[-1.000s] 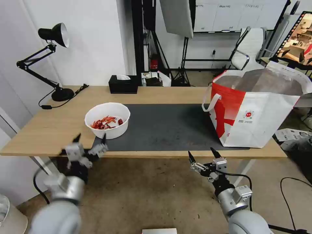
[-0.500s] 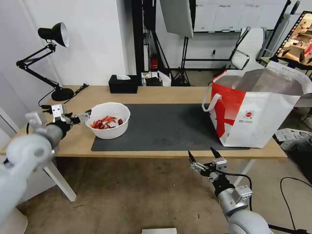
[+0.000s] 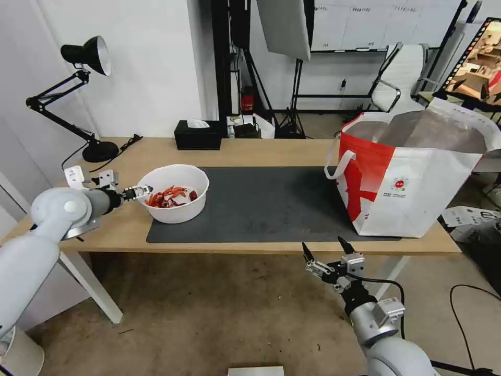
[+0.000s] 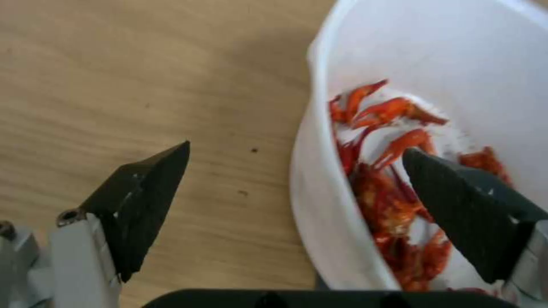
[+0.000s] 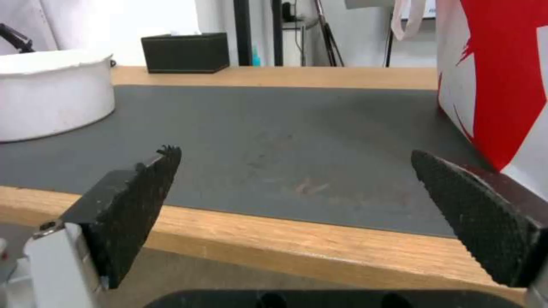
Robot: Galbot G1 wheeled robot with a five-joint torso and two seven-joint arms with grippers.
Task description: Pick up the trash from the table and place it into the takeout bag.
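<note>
Both fingers of the left claw (image 4: 294, 160) straddle the bowl (image 4: 320, 205) rim.

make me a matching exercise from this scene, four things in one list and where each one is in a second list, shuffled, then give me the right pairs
Things:
1. left gripper
2. right gripper
3. takeout bag
4. black tissue box

Places:
A. at the table's far edge
B. open, astride the rim of the white bowl
C. on the table's right end
D. open, just in front of the table's near edge

Pairs: 1-B, 2-D, 3-C, 4-A
</note>
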